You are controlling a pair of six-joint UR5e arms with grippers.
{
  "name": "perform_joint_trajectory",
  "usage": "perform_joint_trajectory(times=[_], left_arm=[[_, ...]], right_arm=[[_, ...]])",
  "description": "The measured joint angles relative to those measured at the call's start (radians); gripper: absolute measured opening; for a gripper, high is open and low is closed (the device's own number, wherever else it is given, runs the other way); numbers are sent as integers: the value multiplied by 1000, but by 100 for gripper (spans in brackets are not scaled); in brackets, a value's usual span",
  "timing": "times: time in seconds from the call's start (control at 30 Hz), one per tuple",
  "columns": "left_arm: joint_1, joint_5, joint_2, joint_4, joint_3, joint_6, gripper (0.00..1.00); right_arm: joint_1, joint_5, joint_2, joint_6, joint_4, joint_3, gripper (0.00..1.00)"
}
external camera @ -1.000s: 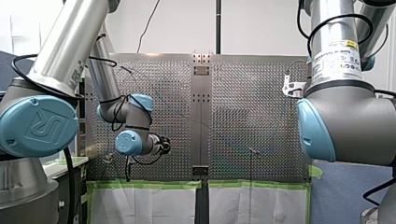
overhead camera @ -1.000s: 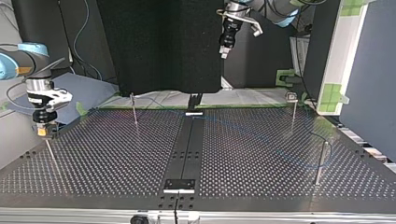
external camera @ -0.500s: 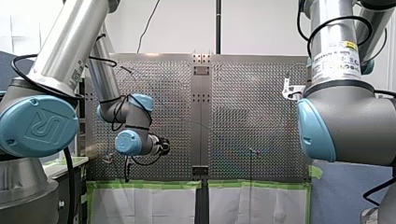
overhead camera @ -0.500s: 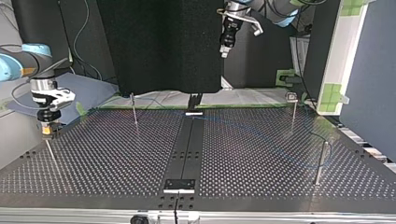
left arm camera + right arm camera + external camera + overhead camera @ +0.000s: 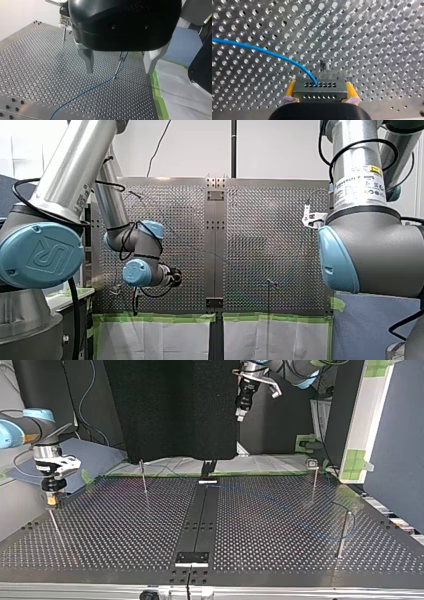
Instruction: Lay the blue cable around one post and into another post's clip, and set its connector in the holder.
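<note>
Perforated bench (image 5: pixel 374 37) fills our view. Our right hand (image 5: pixel 320 83) is clamped on the metal connector (image 5: pixel 320 90) between its yellow pads (image 5: pixel 290 90), and the blue cable (image 5: pixel 262 50) curves away ahead of it. Our left hand (image 5: pixel 120 71) hangs spread wide, holding nothing, with the cable crossing the bench beneath its fingers.

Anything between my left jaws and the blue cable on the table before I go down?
Nothing visible does. The left gripper hangs open above the table, and the blue cable lies bare below its jaws. Only a thin post stands right by the cable, ahead of the jaws.
</note>
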Motion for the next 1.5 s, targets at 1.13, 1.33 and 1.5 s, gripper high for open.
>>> perform_joint_trajectory(times=[1.13, 1.33, 1.5], left_arm=[[7, -9, 0, -12, 0, 6, 100], [6, -9, 0, -12, 0, 6, 100], [7, -9, 0, -13, 0, 6, 100]], right_arm=[[-41, -66, 11, 0, 3, -24, 0], [-41, -72, 13, 10, -2, -24, 0], [-39, -74, 13, 34, -9, -24, 0]])
